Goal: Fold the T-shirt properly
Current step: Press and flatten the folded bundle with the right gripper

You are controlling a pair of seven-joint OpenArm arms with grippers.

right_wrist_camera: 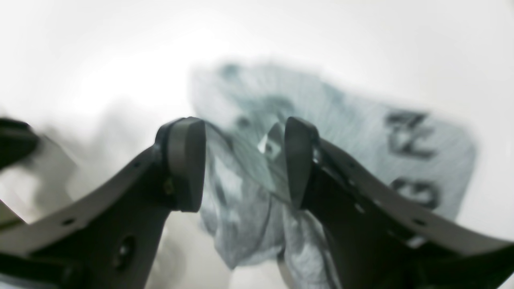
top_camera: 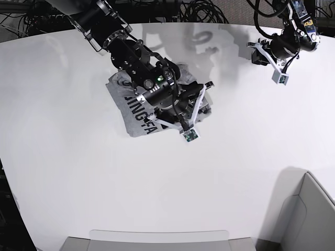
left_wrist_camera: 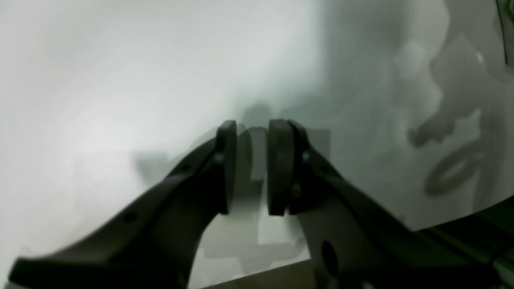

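Observation:
The heather-grey T-shirt (top_camera: 128, 104) lies bunched on the white table (top_camera: 78, 183), left of centre toward the back, with black lettering (top_camera: 140, 121) facing up. My right gripper (top_camera: 184, 109) hovers over the shirt's right part. In the right wrist view that gripper (right_wrist_camera: 245, 128) is open, with rumpled T-shirt (right_wrist_camera: 361, 136) fabric below and between its fingers, not clamped. My left gripper (top_camera: 272, 52) is at the back right, away from the shirt. In the left wrist view it (left_wrist_camera: 251, 128) is slightly open over bare table, holding nothing.
Grey bin walls stand at the front edge (top_camera: 157, 238) and the front right corner (top_camera: 309, 209). Cables (top_camera: 199, 10) lie beyond the table's back edge. Arm shadows fall on the table at the back (top_camera: 199, 39).

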